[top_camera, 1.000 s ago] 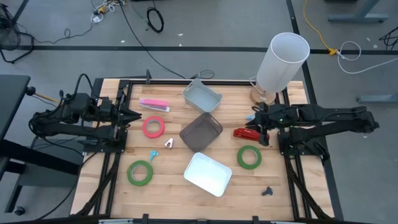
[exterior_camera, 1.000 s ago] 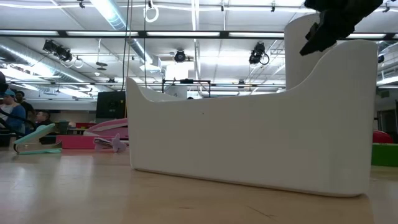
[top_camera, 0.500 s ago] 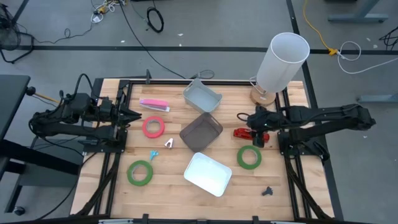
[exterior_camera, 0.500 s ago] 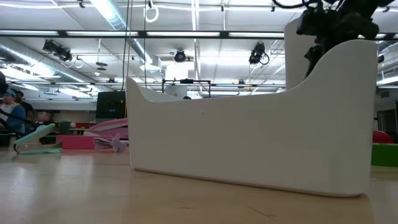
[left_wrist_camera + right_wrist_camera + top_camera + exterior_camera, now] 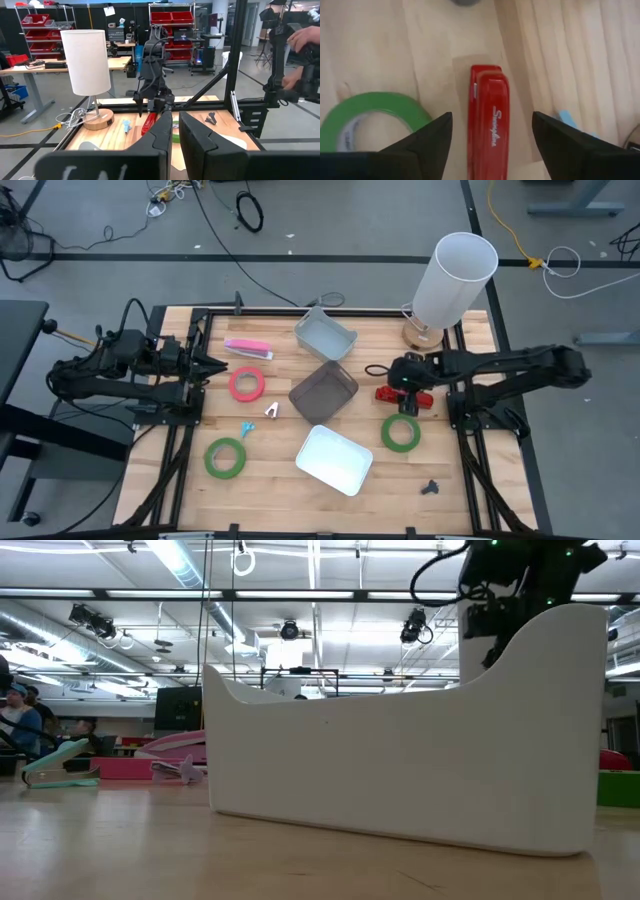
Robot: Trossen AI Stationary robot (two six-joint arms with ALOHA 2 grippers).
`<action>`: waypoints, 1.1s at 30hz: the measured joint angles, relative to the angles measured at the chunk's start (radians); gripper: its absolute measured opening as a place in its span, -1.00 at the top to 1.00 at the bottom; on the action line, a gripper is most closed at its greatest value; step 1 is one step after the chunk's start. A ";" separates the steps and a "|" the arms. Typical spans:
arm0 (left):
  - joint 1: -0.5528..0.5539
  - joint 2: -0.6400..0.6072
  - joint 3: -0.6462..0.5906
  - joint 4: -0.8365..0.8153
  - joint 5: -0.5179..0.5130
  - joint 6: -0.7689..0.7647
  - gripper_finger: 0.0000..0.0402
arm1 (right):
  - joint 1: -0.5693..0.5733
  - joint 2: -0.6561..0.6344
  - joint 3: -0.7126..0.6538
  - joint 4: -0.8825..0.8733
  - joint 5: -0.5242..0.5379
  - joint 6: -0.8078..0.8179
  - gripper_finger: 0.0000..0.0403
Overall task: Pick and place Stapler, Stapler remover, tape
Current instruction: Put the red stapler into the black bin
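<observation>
A red stapler (image 5: 489,125) lies flat on the wooden table (image 5: 270,480) at its right side. My right gripper (image 5: 490,150) hangs just above it, pointing steeply down, open, with one finger on each side and touching nothing. A green tape roll (image 5: 367,120) lies flat beside it, nearer the front edge (image 5: 400,432). Another green roll (image 5: 225,458) and a red-pink one (image 5: 247,384) lie at the left. A pink stapler (image 5: 248,348) lies at the far left. A small silver claw-shaped stapler remover (image 5: 271,410) rests mid-table. My left gripper (image 5: 215,365) waits shut and level at the left edge.
Three bins stand mid-table: grey-blue (image 5: 326,335), dark grey (image 5: 323,392) and white (image 5: 334,460). A white lamp (image 5: 452,280) stands at the far right corner. A small blue piece (image 5: 245,429) and a black claw piece (image 5: 430,488) lie loose. People show beyond the table.
My right gripper has come down toward the red stapler, moving a little toward the table's left edge. It has tipped from slanting to steeply downward. Its fingers have opened wide. My left arm has kept still.
</observation>
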 joint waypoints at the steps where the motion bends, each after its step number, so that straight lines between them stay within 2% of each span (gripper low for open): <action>1: 0.000 0.000 0.000 0.000 0.000 0.000 0.83 | -0.010 0.010 0.000 0.000 -0.009 -0.009 -0.39; 6: 0.000 0.000 0.000 0.000 0.000 0.000 0.83 | -0.052 0.063 0.000 0.000 -0.060 -0.048 -0.40; 18: 0.000 0.000 0.000 0.000 0.000 0.000 0.83 | -0.105 0.186 0.000 0.030 -0.060 -0.111 -0.40; 33: 0.000 0.000 0.000 0.000 0.000 0.000 0.83 | -0.131 0.257 0.000 0.053 -0.087 -0.133 -0.39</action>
